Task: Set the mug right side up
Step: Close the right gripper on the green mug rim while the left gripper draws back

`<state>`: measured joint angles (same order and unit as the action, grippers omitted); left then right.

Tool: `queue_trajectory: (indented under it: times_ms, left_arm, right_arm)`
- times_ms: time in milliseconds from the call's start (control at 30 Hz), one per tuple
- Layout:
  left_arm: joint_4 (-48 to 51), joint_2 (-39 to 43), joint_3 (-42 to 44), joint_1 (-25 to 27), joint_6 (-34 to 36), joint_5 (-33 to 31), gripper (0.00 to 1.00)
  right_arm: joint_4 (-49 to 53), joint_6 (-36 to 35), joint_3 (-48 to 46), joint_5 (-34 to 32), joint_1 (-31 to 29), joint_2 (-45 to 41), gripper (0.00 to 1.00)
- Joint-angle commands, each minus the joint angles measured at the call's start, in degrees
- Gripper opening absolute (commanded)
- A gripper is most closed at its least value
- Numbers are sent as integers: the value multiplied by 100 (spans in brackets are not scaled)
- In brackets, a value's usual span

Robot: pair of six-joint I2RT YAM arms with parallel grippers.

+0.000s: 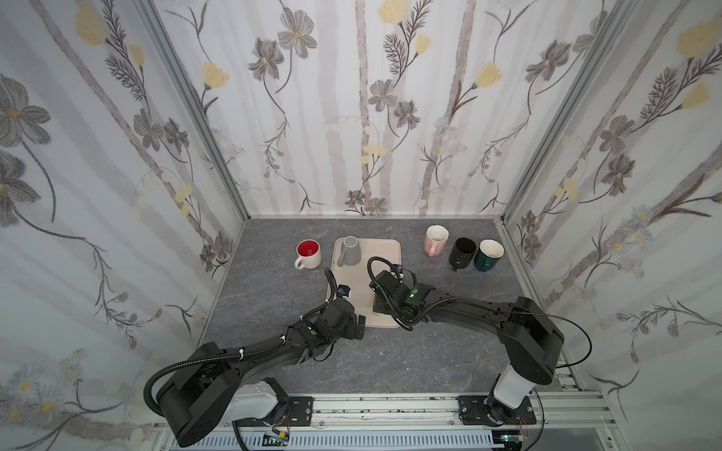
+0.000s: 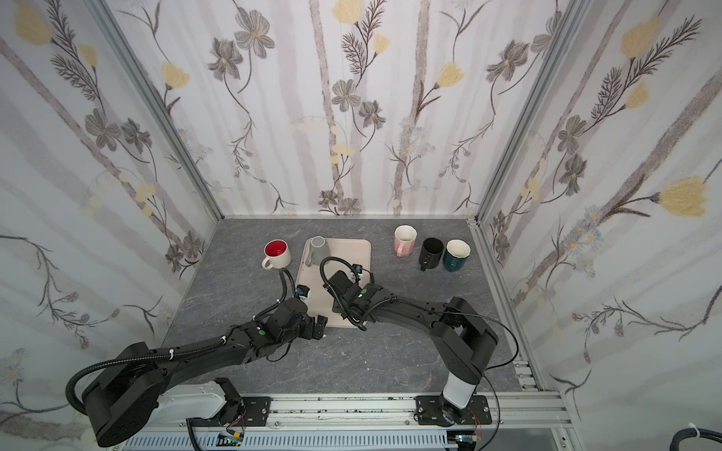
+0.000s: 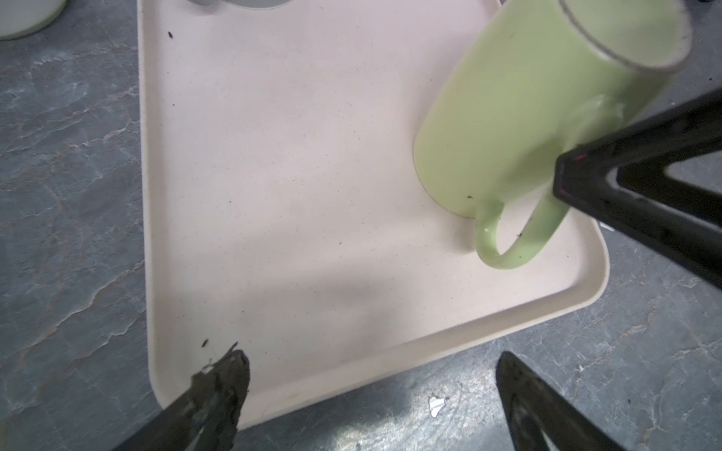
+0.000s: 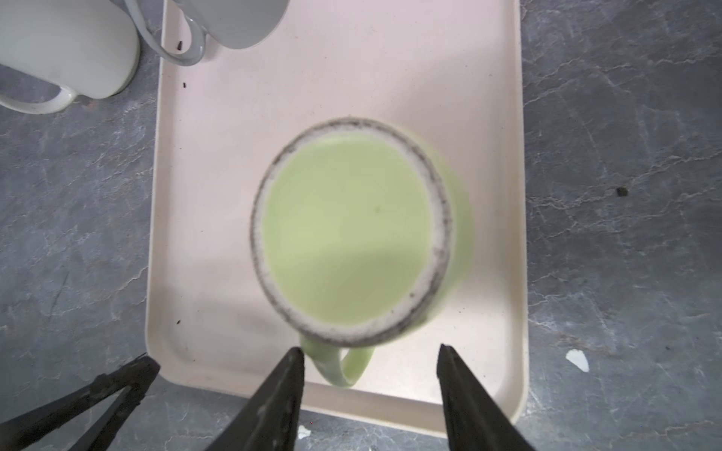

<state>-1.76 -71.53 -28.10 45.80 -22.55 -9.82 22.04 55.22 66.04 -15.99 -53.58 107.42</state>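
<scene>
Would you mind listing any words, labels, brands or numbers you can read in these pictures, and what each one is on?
None can be read.
The green mug, grey mug, pink mug, black mug, teal mug and tray all look plain.
Faint pale marks inside the red-lined mug are too small to read.

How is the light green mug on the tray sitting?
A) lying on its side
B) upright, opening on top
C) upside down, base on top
C: the green mug rests rim-down on the tray, its ringed flat base facing up.
</scene>
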Motion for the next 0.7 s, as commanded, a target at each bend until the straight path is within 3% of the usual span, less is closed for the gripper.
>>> queue_trajectory:
  times_ms: [0, 367, 500, 667]
  left_arm:
    - [-192, -40, 6, 0, -57, -36, 100]
    - [-227, -228, -90, -4, -57, 90, 100]
    - [-261, -221, -117, 0, -61, 134, 100]
    - [-315, -206, -165, -1, -74, 200, 100]
  right_arm:
    - [46, 103, -71, -193, 21, 20, 57]
    - [122, -256, -124, -20, 189, -99, 51]
    - [378, -453, 65, 33, 257, -30, 39]
    - [907, -739, 435, 70, 302, 147, 33]
